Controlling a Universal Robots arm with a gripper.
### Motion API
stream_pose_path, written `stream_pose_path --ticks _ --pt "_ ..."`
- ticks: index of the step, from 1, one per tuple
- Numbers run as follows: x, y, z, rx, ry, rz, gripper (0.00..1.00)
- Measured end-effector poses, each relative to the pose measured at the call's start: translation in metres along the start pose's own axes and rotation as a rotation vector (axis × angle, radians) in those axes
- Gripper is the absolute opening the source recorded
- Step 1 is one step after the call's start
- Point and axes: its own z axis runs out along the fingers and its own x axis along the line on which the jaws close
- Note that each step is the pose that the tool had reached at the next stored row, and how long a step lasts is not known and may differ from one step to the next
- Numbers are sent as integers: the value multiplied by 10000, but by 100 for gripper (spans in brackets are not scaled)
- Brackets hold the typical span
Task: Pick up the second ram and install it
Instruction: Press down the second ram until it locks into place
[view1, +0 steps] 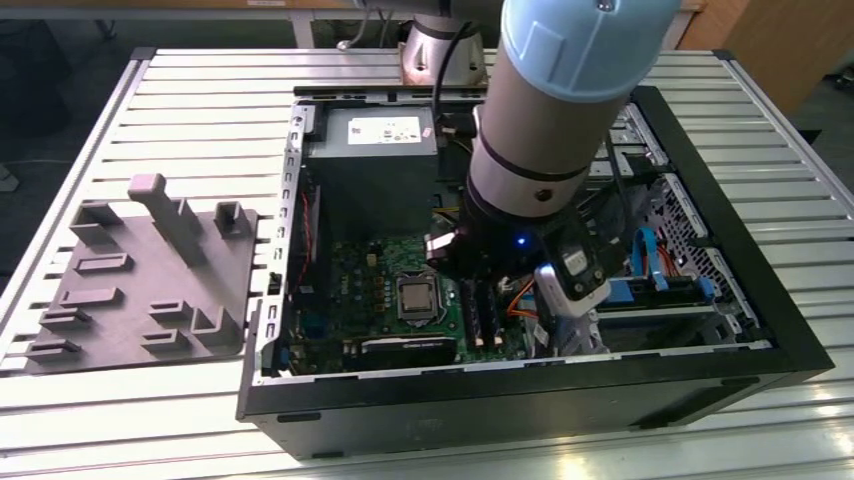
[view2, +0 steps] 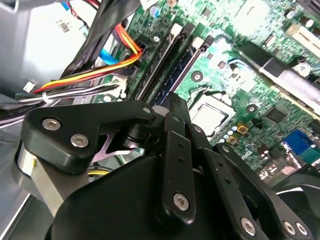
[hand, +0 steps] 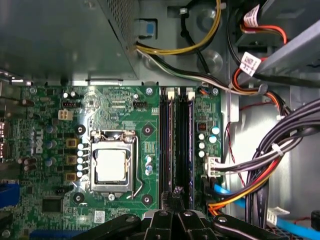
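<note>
**Fingers shut over the memory slots**

Seemingly seated already, the second ram (view2: 175, 75) shows as a dark blue strip in one long black slot (hand: 165, 145); I cannot tell whether it is fully down. From the exterior view's left: a grey tray (view1: 147, 280) on the table, then the open computer case (view1: 534, 400), its processor socket (view1: 416, 297), and the gripper (hand: 175, 195). Its fingers are pressed together, tips just above the slots. Coloured cables (hand: 250, 185) lie beyond.

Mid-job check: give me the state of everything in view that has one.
computer case: open, lying on its side.
processor socket: uncovered, chip exposed.
gripper: down inside the case, at the memory slots.
memory slots: filled or not, cannot tell.
grey tray: on the table, outside the case.
</note>
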Motion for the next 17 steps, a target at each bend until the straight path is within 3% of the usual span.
stream_pose_path --ticks 17 --pt "3 199 15 -1 -1 0 11"
